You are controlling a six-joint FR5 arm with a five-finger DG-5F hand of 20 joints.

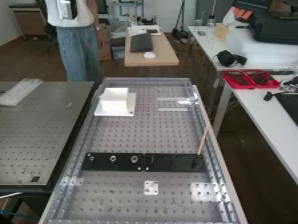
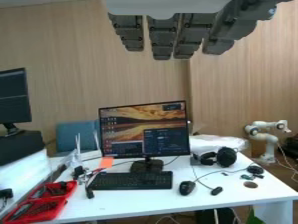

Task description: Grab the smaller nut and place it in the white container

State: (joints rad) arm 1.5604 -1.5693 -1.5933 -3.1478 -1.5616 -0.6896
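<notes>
Right, pick-up step ahead: dark grey robot hand (image 2: 163,35) empty, fingers straight. Smaller round metal nut (image 1: 92,159), probably high view's leftmost, sits on flat black plate (image 1: 174,162), well apart from boxy white container (image 1: 116,101). Next move wants reach, careful pinch.

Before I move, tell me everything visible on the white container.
The white container is boxy and straight-sided, looks like plastic, and stands upright on a flat white base that juts out beyond its walls. The base lies on the perforated bench, toward the far end and left of centre in the high view. Nothing else appears to touch the container. Can't tell from this angle whether it holds anything.
</notes>
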